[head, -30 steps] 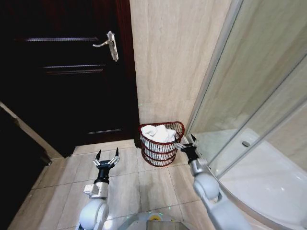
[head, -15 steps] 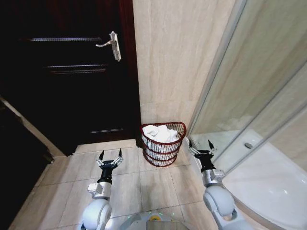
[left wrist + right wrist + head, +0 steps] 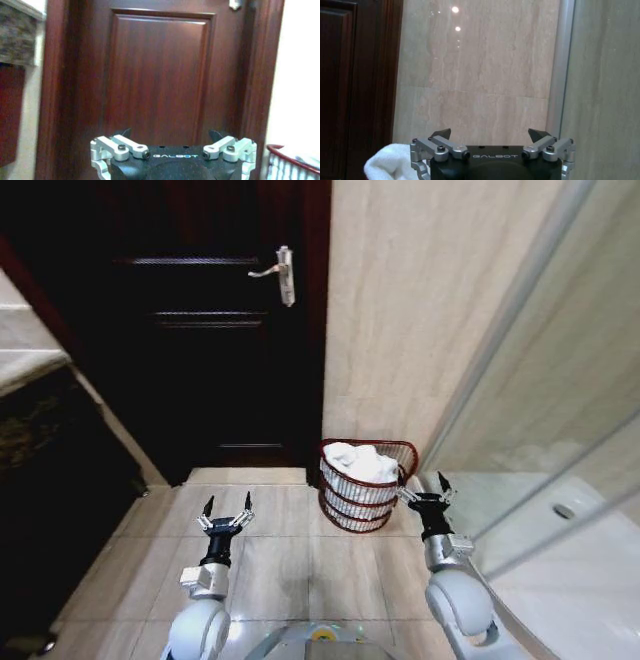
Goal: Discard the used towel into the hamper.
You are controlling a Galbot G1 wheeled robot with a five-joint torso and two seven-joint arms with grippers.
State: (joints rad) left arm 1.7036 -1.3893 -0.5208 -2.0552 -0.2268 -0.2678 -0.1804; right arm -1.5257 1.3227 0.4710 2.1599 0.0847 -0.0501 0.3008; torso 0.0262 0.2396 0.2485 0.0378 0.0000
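The right gripper (image 3: 428, 489) hangs empty with its fingers spread, just beside the hamper (image 3: 365, 485) at its 3 o'clock. The left gripper (image 3: 227, 510) is equally spread and empty above the floor (image 3: 290, 565), well apart from the hamper at its 9 o'clock. The towel (image 3: 360, 461) lies heaped inside the hamper, which stands against the wall (image 3: 400, 320) beside the door (image 3: 200, 350).
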